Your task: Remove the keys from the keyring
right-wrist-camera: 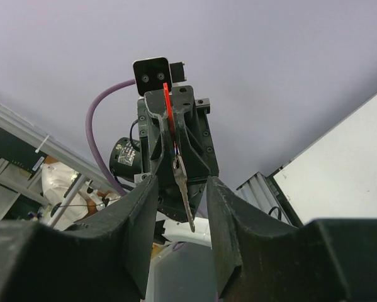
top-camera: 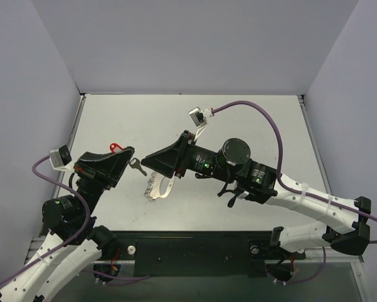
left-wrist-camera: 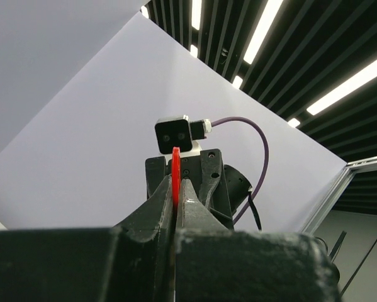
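Note:
A grey metal key (top-camera: 136, 165) hangs in the air from a thin, flat red tag (top-camera: 116, 148). My left gripper (top-camera: 129, 157) is shut on that tag, which shows edge-on between its jaws in the left wrist view (left-wrist-camera: 175, 179). Whether a keyring joins key and tag I cannot make out. My right gripper (top-camera: 145, 162) faces the left one at close range. In the right wrist view the key (right-wrist-camera: 184, 189) dangles between the right gripper's (right-wrist-camera: 180, 181) spread fingers. There is a gap on each side and neither finger touches it. Above it the red tag (right-wrist-camera: 168, 107) sticks up out of the left gripper (right-wrist-camera: 194, 148).
A small pale, silvery object (top-camera: 158, 186) lies on the white table (top-camera: 251, 126) just below the two grippers. Grey walls close in the back and sides. A black base plate (top-camera: 194, 251) runs along the near edge between the arm bases.

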`<state>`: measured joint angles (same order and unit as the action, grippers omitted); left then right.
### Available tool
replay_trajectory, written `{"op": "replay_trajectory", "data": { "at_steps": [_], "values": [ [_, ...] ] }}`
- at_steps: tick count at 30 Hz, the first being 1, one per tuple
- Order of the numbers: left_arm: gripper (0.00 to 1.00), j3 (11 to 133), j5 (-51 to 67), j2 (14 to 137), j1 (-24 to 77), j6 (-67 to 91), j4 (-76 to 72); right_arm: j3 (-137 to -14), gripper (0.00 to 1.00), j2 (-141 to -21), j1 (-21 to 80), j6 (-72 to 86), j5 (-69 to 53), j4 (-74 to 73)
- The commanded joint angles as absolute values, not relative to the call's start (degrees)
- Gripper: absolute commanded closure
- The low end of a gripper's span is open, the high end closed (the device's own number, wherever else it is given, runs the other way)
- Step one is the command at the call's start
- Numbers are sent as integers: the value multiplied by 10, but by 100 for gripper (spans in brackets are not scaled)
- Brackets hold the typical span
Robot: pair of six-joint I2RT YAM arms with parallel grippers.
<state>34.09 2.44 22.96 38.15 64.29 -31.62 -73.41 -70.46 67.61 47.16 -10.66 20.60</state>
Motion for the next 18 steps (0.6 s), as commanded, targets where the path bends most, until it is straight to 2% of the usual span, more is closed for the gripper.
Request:
{"op": "replay_trajectory", "data": {
  "at_steps": [1,6,18],
  "values": [
    [100,346,5,226,381,648,-349,-772,68,-717,684,475,-116,261],
    [100,345,4,220,381,648,-345,-781,72,-732,688,477,-118,276],
    [100,346,-7,214,381,644,-338,-802,74,-760,698,479,-118,283]
  ]
}}
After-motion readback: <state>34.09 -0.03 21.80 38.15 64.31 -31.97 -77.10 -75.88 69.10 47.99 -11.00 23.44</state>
